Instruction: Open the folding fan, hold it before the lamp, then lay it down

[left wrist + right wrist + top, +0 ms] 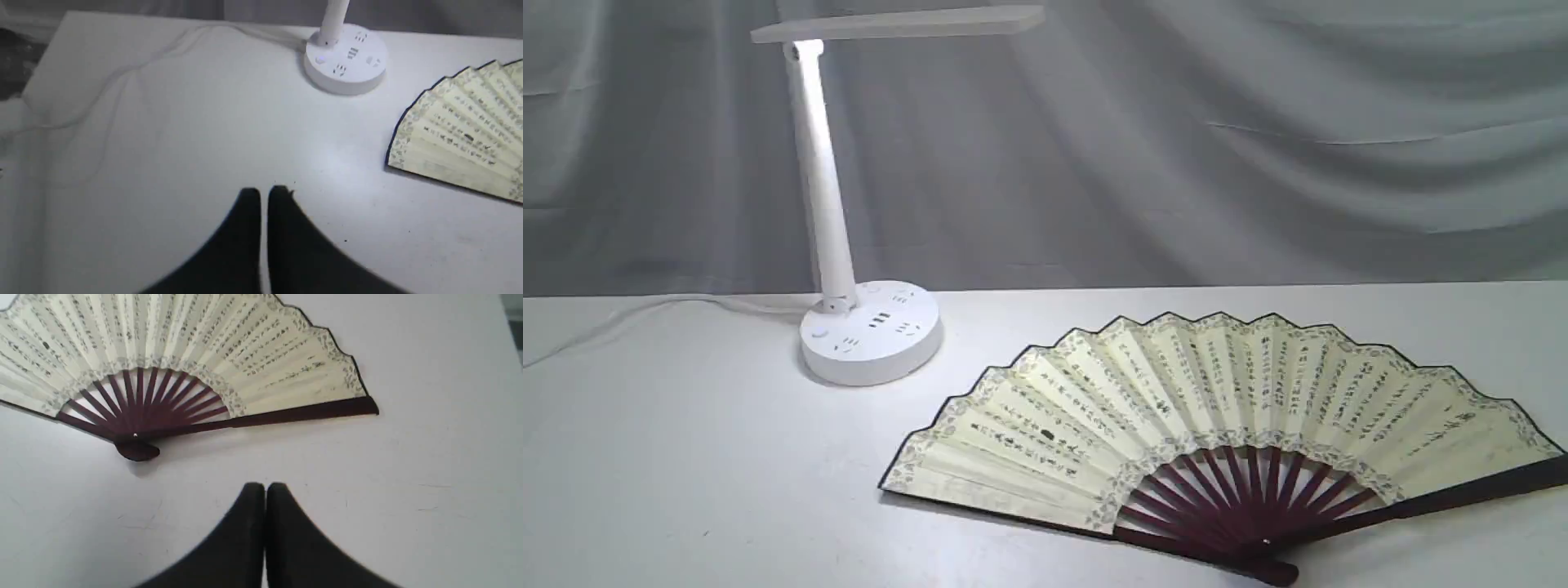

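**Fan's flat on the bench, both grippers empty**

The fan (1225, 408) lies fully spread on the bench (686, 457), at roughly 4 o'clock from the lamp (821, 188) and close to it. The left gripper (264, 192) and right gripper (264, 486) are both pinched closed on nothing, over bare bench. My guess: it's light, and the paper creases easily, so stay off that. The wooden guard (1478, 490) on its 4 o'clock edge looks stiff, so grab there or near the pivot (1266, 543) at 6 o'clock. Getting under it looks fiddly.
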